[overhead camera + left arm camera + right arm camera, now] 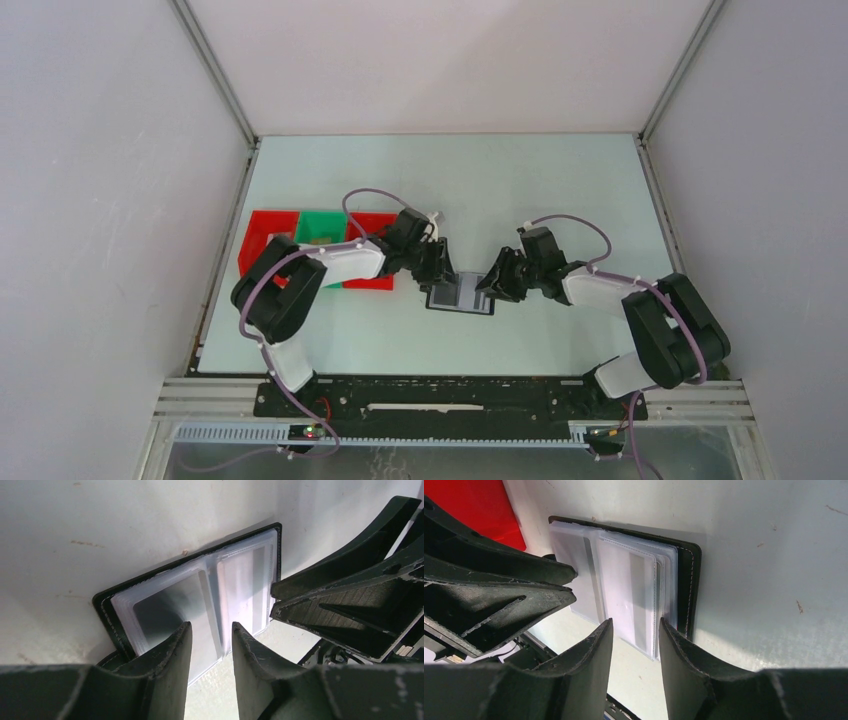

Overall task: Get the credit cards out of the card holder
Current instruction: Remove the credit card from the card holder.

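The card holder (462, 296) lies opened flat on the pale table (540, 190), its black cover underneath and its clear sleeves facing up. Greyish credit cards (167, 605) show through the sleeves; how many there are I cannot tell.

The left gripper (211, 632) stands at the left end of the card holder. Its jaws are apart with a moderate gap, and the tips reach over the edge of the left panel. The sleeve and a strip of table are visible through the gap, and nothing is clamped between the jaws. The right gripper (636, 627) stands at the right end of the card holder in the same way. Its jaws are also apart, and the edge of the stacked sleeves lies in the gap between the tips. Whether a pad touches the plastic I cannot tell.

Both grippers point down and inward at the card holder, so they face each other across it, near together. Each arm is folded, with its elbow out to the side away from the card holder and its forearm sloping in toward it.

Left of the card holder, beyond the left forearm, two red trays with a green tray (320, 227) between them sit side by side.
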Tool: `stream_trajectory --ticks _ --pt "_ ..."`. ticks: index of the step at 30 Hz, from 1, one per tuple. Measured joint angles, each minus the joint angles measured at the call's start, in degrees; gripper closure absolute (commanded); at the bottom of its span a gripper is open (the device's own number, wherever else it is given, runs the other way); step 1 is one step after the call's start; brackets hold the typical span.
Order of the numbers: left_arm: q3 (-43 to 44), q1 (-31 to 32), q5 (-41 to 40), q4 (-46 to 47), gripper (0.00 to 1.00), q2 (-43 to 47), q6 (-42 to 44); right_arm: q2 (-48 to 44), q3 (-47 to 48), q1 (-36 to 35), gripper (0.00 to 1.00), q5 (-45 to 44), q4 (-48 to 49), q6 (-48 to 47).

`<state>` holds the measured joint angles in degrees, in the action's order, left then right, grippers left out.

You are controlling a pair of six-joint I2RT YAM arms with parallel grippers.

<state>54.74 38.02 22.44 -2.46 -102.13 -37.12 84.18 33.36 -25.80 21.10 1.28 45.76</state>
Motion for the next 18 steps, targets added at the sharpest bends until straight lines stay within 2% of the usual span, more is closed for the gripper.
stream_trajectory --ticks 8,18 --pt "-0.24 -0.31 -6.71 -5.81 0.59 3.65 1.07 0.44 0.00 -0.07 0.52 0.44 0.81 0.00" --pt "-1.70 -1.51 -7.76 -6.97 0.59 3.54 1.55 0.50 0.00 -0.17 0.52 0.55 1.18 0.00"
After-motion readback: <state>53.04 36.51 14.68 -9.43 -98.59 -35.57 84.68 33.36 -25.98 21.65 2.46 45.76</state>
